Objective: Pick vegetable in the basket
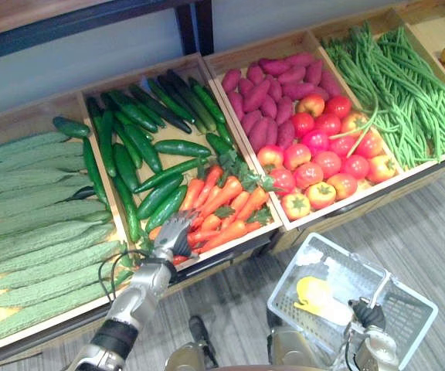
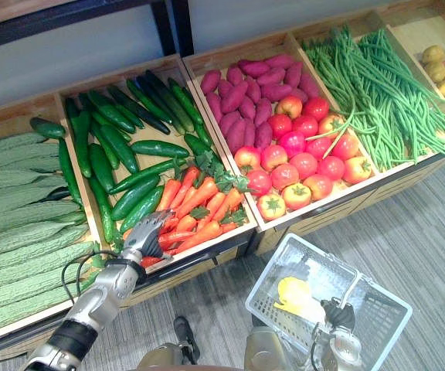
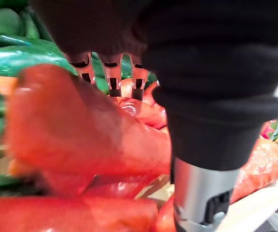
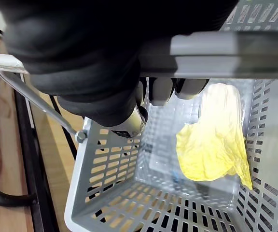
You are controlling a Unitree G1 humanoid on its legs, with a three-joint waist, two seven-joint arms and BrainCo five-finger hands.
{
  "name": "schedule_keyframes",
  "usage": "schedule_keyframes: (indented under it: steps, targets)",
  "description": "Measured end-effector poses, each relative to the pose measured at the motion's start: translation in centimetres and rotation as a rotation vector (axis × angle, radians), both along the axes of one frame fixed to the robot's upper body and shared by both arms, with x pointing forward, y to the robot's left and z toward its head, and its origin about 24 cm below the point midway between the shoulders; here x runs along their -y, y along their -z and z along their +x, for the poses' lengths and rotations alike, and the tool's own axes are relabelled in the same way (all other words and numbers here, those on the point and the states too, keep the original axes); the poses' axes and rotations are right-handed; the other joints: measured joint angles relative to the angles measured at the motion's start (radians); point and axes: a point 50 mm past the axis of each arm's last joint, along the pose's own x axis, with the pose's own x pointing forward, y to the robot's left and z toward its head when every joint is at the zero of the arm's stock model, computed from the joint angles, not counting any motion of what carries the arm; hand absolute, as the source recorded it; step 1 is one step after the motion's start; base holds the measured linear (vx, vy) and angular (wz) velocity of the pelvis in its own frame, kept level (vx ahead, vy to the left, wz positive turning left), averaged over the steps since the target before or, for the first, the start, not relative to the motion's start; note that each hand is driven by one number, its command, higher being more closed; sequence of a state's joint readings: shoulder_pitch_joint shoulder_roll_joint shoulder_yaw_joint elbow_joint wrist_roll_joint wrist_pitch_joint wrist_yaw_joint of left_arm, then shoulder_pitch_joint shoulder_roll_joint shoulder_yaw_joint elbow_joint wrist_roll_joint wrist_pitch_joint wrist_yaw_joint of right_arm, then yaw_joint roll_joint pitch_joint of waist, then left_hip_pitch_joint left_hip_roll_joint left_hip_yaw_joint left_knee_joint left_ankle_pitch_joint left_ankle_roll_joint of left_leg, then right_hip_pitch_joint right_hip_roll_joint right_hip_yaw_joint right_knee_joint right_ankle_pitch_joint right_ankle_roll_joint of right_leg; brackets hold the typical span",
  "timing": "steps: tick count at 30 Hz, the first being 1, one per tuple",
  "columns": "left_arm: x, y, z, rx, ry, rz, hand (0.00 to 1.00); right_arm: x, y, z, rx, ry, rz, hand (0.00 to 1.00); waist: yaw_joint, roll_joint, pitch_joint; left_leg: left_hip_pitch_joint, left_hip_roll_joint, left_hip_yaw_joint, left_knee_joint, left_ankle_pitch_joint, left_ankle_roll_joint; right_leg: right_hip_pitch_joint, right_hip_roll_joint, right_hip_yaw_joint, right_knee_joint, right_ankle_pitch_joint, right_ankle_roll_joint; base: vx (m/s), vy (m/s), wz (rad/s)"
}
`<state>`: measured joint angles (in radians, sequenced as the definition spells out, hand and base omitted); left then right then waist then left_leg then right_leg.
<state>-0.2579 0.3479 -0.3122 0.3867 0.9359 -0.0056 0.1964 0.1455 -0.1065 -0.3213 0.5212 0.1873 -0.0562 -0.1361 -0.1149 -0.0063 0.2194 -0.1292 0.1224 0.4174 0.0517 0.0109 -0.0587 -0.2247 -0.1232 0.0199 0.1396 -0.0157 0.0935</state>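
Orange-red right under the palm of the left hand (image 1: pixel 174 234): one carrot (image 3: pixel 81 130) out of the heaped carrots (image 1: pixel 222 202), lying just inside the near crate rim (image 1: pixel 238 247), not yet in the basket. Cannot tell whether gripped or merely touched. Could slip free on the lift, being smooth and tapered. Could drag neighbours over the crate rim, packed this tight with leafy tops tangled. Could also snag that rim if drawn back low. Off to that hand's right and lower, the basket (image 1: pixel 412 313), hung from the right hand (image 4: pixel 95 72), clenched round the handle (image 4: pixel 226 60). Might swing or tilt on a single hold, shifting the yellow leafy piece (image 4: pixel 211 140) inside or spoiling the drop. Beyond the left hand, dark cucumbers (image 1: pixel 141 147); further right, tomatoes (image 1: pixel 323 166). Hidden: the contact behind the carrot. Cut off up close: one carrot end, behind the thumb. Hard to name: the yellow piece.
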Motion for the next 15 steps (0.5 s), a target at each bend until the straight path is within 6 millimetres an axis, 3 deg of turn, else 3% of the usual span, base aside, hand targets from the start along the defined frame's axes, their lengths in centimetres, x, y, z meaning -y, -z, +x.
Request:
schedule_keyframes:
  steps: [1, 2, 8, 15]
  targets:
    - [0.0, -0.5, 0.4, 0.032, -0.007, 0.017, 0.00, -0.1, -0.1, 0.2, 0.012, -0.006, -0.002, 1.00, -0.009, -0.003, 0.005, -0.009, 0.000, 0.002, 0.001, 0.000, 0.000, -0.011, 0.001, 0.003, 0.002, 0.000, 0.000, 0.00, -0.010, -0.06]
    - [0.0, -0.9, 0.8, 0.053, -0.016, 0.023, 1.00, -0.1, -0.3, 0.3, 0.020, -0.004, -0.005, 1.00, -0.011, -0.004, 0.017, -0.008, 0.001, 0.005, 0.001, -0.001, 0.000, -0.012, 0.001, 0.007, 0.003, 0.000, 0.000, 0.00, -0.008, -0.06]
    - [0.1, -3.1, 2.6, 0.149, -0.031, 0.044, 1.00, 0.1, -0.7, 0.6, 0.046, 0.014, -0.007, 1.00, -0.012, -0.005, 0.040, -0.009, 0.002, 0.009, 0.005, -0.002, 0.002, -0.015, 0.001, 0.012, 0.006, 0.001, 0.001, 0.00, -0.002, -0.02]
    - [-0.4, -3.3, 3.2, 0.129, -0.052, 0.022, 1.00, 0.1, -0.7, 0.6, 0.052, 0.024, 0.005, 1.00, -0.018, -0.006, 0.050, 0.000, 0.001, 0.011, 0.004, -0.002, 0.002, -0.009, 0.001, 0.015, 0.006, 0.001, 0.001, 0.00, 0.000, 0.00]
